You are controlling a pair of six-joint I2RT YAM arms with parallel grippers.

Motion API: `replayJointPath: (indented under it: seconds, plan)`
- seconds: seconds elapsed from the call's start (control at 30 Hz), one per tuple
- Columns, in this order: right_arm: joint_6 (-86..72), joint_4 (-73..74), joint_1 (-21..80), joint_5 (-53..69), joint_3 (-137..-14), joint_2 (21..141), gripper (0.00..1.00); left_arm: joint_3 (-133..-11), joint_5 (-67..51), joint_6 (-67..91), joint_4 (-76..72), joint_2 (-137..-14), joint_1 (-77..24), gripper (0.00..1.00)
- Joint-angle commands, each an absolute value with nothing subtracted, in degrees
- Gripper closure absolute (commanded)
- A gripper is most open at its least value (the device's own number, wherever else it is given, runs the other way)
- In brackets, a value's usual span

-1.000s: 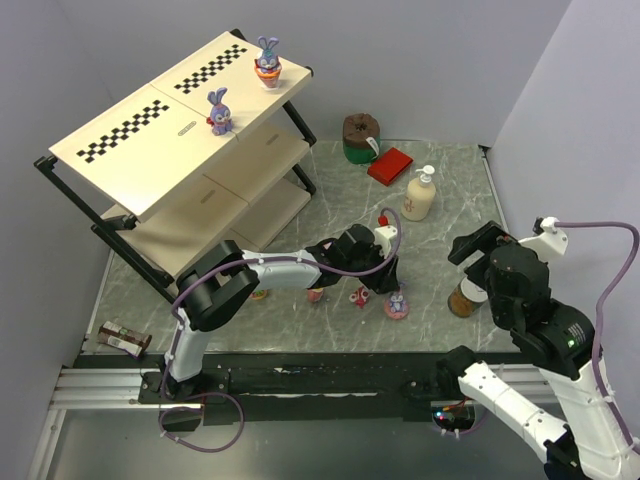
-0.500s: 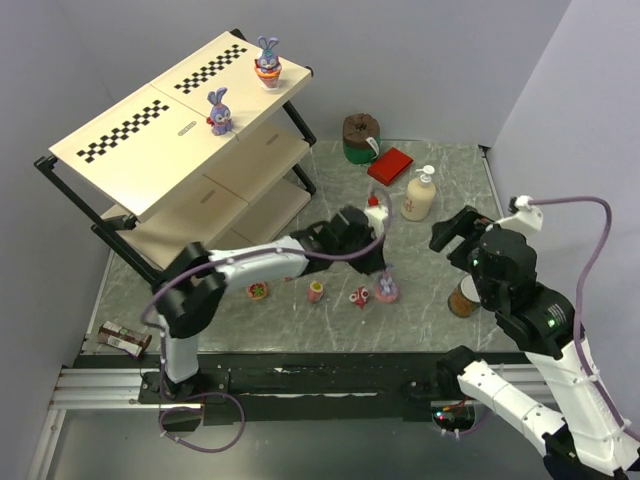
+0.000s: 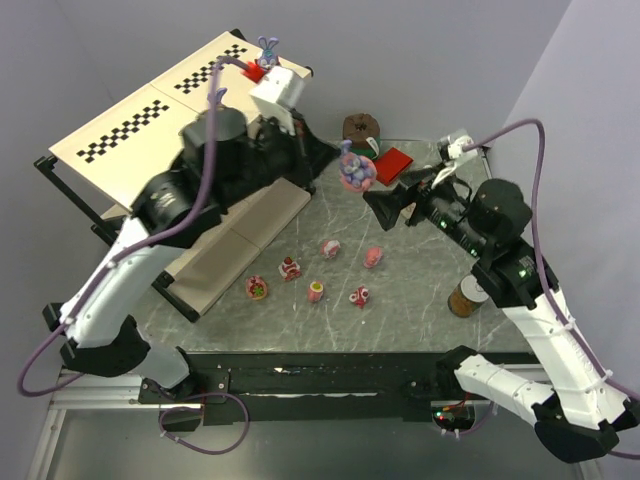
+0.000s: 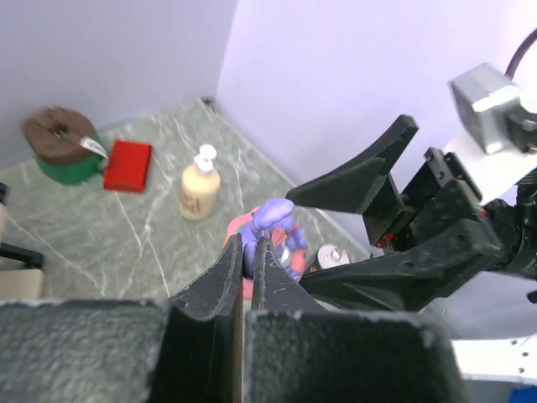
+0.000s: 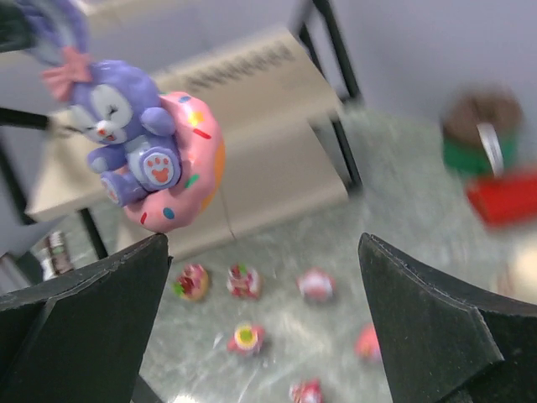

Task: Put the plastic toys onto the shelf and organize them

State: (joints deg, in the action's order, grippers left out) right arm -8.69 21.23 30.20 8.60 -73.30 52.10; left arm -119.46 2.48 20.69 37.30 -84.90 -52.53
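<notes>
My left gripper (image 3: 345, 160) is raised above the table, shut on the ear of a purple bunny on a pink donut base (image 3: 355, 168); the left wrist view shows the shut jaws (image 4: 248, 243) pinching the bunny (image 4: 277, 225). My right gripper (image 3: 385, 205) is open and empty just right of and below that bunny; in the right wrist view the bunny (image 5: 151, 159) hangs above its left finger (image 5: 92, 311). Several small pink and red toys (image 3: 329, 247) lie on the table. The shelf (image 3: 130, 140) stands at the back left, with two bunnies (image 3: 267, 45) partly hidden by my left arm.
A brown-and-green roll (image 3: 360, 130) and a red box (image 3: 392, 165) sit at the back. A cream pump bottle (image 4: 200, 189) stands near them. A tin can (image 3: 467, 296) stands at the right, by the grey side wall.
My left arm has lifted the bunny off the table, up and toward the back. My right arm has swung left and forward, its open jaws now close to the held bunny.
</notes>
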Motion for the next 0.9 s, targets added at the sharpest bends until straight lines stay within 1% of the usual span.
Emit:
replayJointPath:
  seconds: [0.0,0.2,0.3,0.37,0.4,0.47,0.53,0.67,0.87]
  plan:
    - [-0.4,11.6,30.8,21.4,-81.1,55.1,0.0,-123.8,3.7,23.0,47.5,-83.9,-52.8,0.99]
    - [3.2,7.9,34.3,31.2,-83.9,55.8,0.0,-124.4,8.1,24.7,49.1,-80.8,-52.8,0.99]
    - [4.9,8.0,36.5,32.4,-86.1,57.4,0.0,-123.8,10.9,25.0,49.0,-79.0,-52.8,0.99]
    - [7.4,10.2,40.9,29.9,-88.8,60.2,0.0,-123.5,11.5,25.0,48.8,-78.0,-52.8,0.99]
    - [10.3,10.6,42.9,26.2,-89.7,62.6,0.0,-123.3,11.7,25.0,48.8,-77.7,-52.8,0.99]
    - [12.5,13.0,46.8,22.9,-93.6,65.6,0.0,-123.4,12.1,25.0,49.5,-77.1,-52.8,0.99]
    - [13.2,14.8,48.7,18.8,-97.8,69.9,0.0,-123.4,13.1,25.0,50.0,-76.5,-52.8,0.99]
    - [13.9,14.9,50.9,10.8,-98.7,72.8,0.0,-123.0,15.2,24.7,51.0,-74.6,-52.8,0.99]
    - [14.9,17.6,53.3,8.4,-100.9,75.8,0.0,-119.2,17.1,24.6,48.9,-70.4,-52.8,0.99]
